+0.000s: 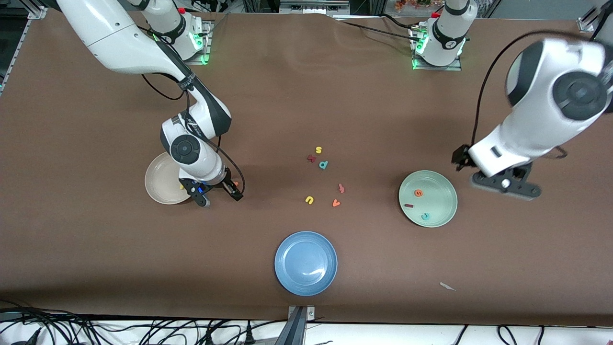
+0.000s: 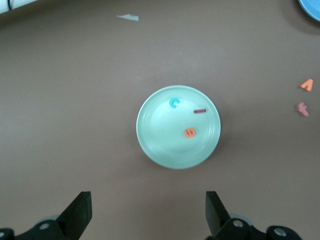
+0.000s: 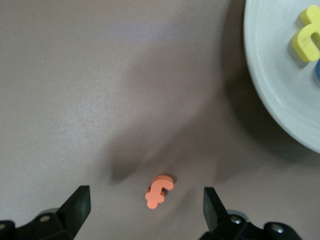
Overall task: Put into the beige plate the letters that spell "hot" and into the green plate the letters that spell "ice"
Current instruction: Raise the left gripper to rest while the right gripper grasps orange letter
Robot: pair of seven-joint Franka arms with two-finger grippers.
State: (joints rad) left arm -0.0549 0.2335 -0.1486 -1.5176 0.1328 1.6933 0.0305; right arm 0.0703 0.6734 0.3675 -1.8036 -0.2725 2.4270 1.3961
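The beige plate [image 1: 158, 182] lies under my right arm, with a yellow "h" [image 3: 310, 34] and the edge of a blue "o" [image 3: 317, 70] in it. The orange "t" [image 3: 159, 191] lies flat on the table just beside that plate [image 3: 270, 85]. My right gripper [image 3: 145, 207] hangs open low over it, one finger on each side, touching nothing. The green plate [image 1: 440, 203] holds the orange "e" [image 2: 189, 132], dark red "i" [image 2: 200, 111] and teal "c" [image 2: 174, 103]. My left gripper [image 2: 148, 212] is open and empty, up over the table beside the green plate [image 2: 150, 140], toward the left arm's end.
A blue plate [image 1: 305, 262] sits near the front edge. Loose letters lie mid-table: yellow "s" [image 1: 318, 150], teal "p" [image 1: 323, 165], yellow "u" [image 1: 309, 200], orange "v" [image 1: 336, 203] and two dark red pieces. A white scrap [image 1: 448, 286] lies nearer the front camera than the green plate.
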